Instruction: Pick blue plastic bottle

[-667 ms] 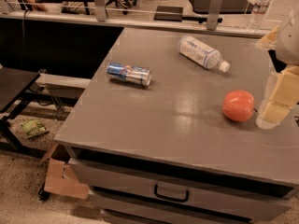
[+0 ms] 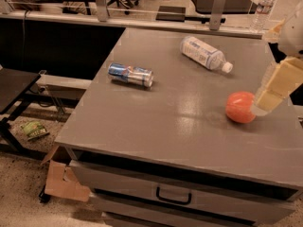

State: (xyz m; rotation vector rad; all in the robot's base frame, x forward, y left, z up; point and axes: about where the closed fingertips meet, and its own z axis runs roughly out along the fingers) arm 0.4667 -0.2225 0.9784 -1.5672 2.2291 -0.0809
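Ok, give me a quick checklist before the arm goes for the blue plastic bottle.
1. The blue plastic bottle in view, lying on its side on the table: ok.
2. Bottle apart from the can: ok.
3. The gripper at the bottle: not ok, it is at the right edge, beside the round orange object.
4. Gripper ready to grasp: ok, it is open.
5. Bottle's white cap on: ok.

Single cam only, so no 2nd view to overlap w/. It looked down at an angle from above the drawer side of the grey table point(image 2: 161, 126), facing twd its far edge. Mid distance: nearly whole tabletop in frame, plus drawer front point(image 2: 137, 186) below & floor point(image 2: 19, 197) at left. The gripper point(image 2: 263, 104) came in at the frame's right edge, well above the table's right part.
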